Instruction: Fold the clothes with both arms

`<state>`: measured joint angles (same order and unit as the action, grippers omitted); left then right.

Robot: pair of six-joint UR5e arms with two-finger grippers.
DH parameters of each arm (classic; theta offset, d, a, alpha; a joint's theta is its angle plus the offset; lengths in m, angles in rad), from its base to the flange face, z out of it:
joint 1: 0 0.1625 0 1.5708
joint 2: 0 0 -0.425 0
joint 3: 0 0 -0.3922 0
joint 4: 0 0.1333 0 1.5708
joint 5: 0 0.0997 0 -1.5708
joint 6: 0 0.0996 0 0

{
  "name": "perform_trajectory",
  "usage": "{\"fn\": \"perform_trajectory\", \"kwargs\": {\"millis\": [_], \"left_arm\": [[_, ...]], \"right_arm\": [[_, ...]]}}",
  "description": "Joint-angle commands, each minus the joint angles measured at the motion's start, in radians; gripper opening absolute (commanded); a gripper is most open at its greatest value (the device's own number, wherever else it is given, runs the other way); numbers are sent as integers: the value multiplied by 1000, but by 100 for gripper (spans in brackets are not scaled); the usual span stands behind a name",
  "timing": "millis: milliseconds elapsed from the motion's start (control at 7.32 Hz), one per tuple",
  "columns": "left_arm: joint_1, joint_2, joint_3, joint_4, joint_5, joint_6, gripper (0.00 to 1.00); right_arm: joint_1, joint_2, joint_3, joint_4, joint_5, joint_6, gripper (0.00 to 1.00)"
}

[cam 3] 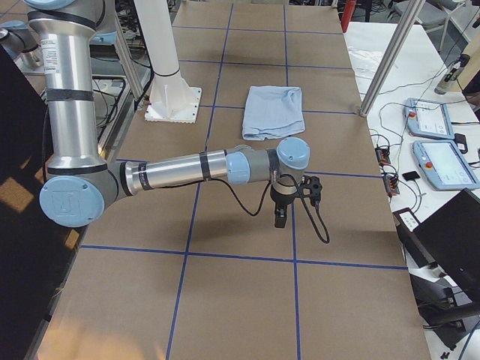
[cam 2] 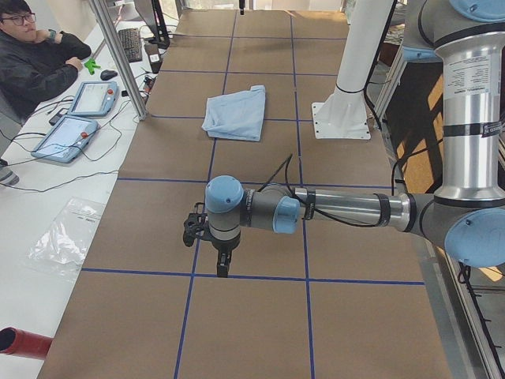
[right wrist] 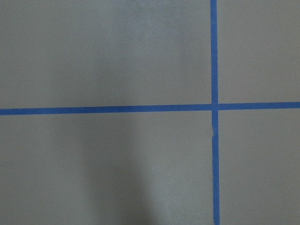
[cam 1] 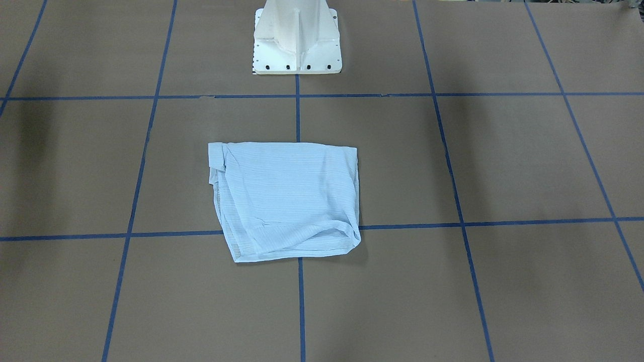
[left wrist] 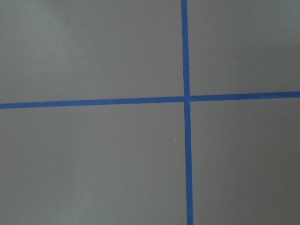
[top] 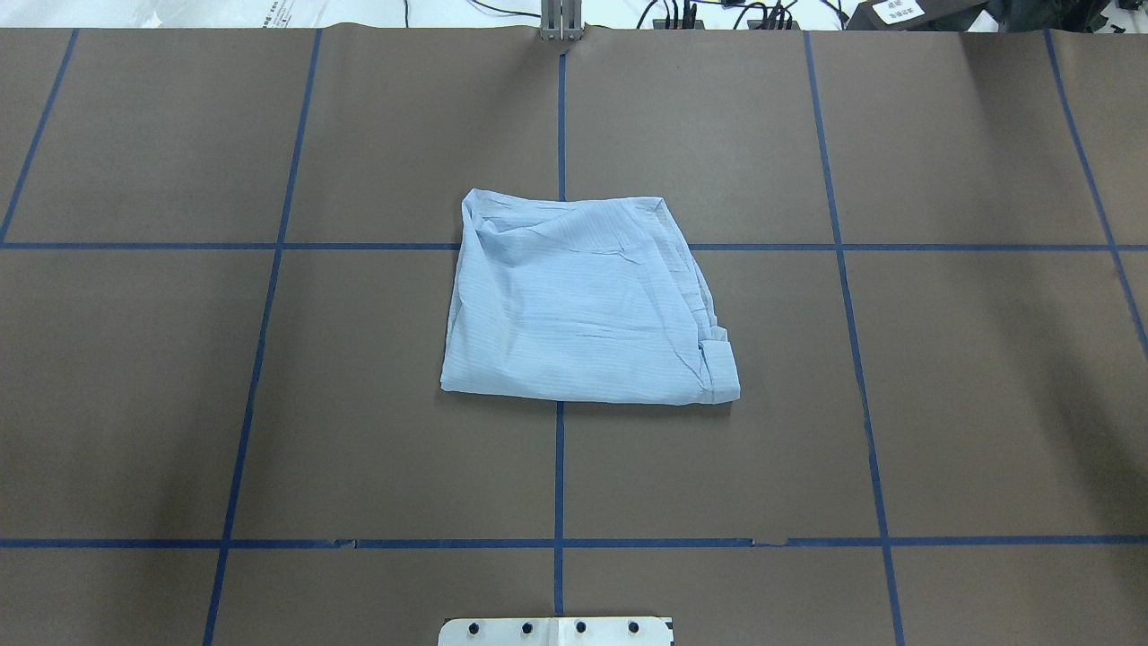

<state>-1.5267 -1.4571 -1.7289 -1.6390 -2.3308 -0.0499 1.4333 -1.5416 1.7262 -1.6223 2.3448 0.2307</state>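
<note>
The light blue striped shirt (cam 1: 287, 201) lies folded into a rough rectangle at the middle of the brown table, and it also shows in the overhead view (top: 583, 305) and both side views (cam 2: 237, 112) (cam 3: 274, 111). My left gripper (cam 2: 223, 267) hangs pointing down over the table, far from the shirt towards the table's left end. My right gripper (cam 3: 280, 218) hangs the same way towards the right end. Neither touches the shirt. I cannot tell whether either is open or shut. Both wrist views show only brown paper and blue tape crosses.
The white pedestal base (cam 1: 297, 45) stands behind the shirt. Blue tape lines (top: 559, 467) grid the table. An operator (cam 2: 35, 63) and teach pendants (cam 2: 71, 134) (cam 3: 435, 161) are beyond the far edge, next to a metal post (cam 2: 118, 55).
</note>
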Motion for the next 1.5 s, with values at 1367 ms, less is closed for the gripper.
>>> {"fn": "perform_trajectory", "kwargs": {"millis": [1367], "left_arm": [[-16,4,-15,39,-32,91,100]], "right_arm": [[159,-77,-27,-4,18,-139,100]]}}
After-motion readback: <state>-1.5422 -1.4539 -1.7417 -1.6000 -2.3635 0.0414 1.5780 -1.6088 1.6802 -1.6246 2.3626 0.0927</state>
